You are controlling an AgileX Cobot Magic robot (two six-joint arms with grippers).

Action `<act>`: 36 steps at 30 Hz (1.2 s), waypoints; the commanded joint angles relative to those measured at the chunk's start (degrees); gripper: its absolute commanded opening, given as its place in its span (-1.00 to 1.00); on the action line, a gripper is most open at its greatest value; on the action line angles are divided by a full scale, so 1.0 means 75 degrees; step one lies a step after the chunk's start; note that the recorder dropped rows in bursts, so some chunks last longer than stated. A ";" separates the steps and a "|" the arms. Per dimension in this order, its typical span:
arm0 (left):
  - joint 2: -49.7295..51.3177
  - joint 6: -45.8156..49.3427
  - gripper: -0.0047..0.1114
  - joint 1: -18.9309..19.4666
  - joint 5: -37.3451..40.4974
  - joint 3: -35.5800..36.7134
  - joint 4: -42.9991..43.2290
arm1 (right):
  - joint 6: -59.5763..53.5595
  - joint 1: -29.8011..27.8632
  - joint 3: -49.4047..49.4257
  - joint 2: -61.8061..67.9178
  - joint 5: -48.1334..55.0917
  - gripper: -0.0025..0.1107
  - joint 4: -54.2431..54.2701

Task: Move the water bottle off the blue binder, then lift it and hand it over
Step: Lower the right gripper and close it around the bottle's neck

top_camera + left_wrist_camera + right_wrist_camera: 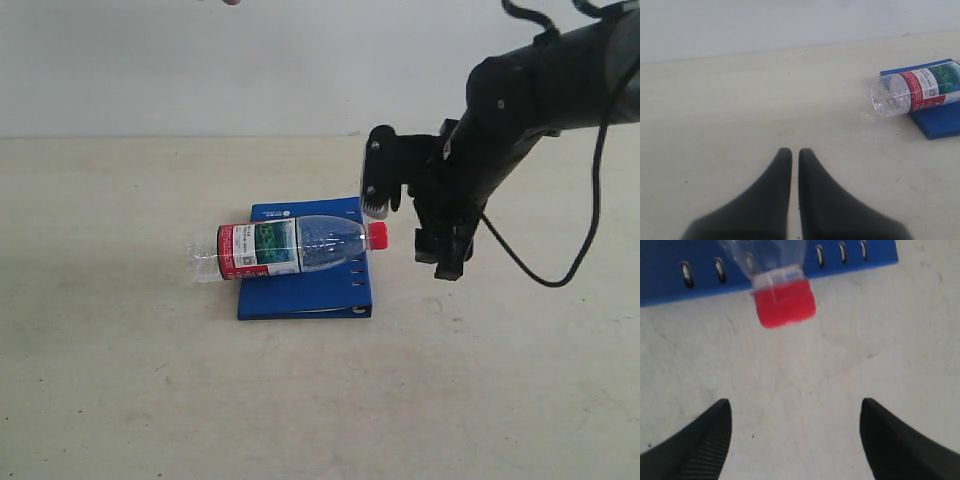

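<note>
The water bottle (285, 247) lies on its side across the blue binder (305, 288). Its red cap (377, 235) juts past the binder's right edge and its clear base overhangs the left edge. My right gripper (412, 240) hangs open just right of the cap, one finger on each side of the bottle's line, touching nothing. In the right wrist view the cap (785, 302) and the binder's holed edge (670, 285) lie ahead of the open gripper (796, 410). My left gripper (795, 152) is shut and empty over bare table, well away from the bottle (910, 92) and the binder (940, 122).
The beige table (150, 380) runs back to a pale wall. The black right arm (540, 90) with its looping cable reaches in from the upper right. The left arm does not appear in the exterior view.
</note>
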 commanded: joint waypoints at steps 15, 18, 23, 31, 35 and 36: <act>-0.0021 0.0025 -0.84 -0.0021 -0.0023 0.0019 -0.0078 | -0.0203 0.0420 -0.0019 0.0574 -0.1622 0.23 -0.0531; -0.0021 0.0025 -0.84 -0.0021 -0.0023 0.0019 -0.0078 | -0.0203 0.0420 -0.0019 0.0719 -0.1627 0.23 -0.0512; -0.0021 0.0025 -0.84 -0.0021 -0.0023 0.0019 -0.0078 | -0.0188 0.0420 -0.0019 0.0899 -0.1642 0.23 -0.0512; -0.0021 0.0025 -0.84 -0.0021 -0.0023 0.0019 -0.0078 | 0.0002 0.0420 -0.0019 0.1049 -0.1807 -0.08 -0.0512; -0.0021 0.0025 -0.84 -0.0021 -0.0023 0.0019 -0.0078 | 0.0002 0.0420 -0.0019 0.1049 -0.1837 -0.17 -0.0512; -0.0021 0.0025 -0.84 -0.0021 -0.0023 0.0019 -0.0078 | 0.0002 0.0420 -0.0019 0.1049 -0.1837 -0.17 -0.0497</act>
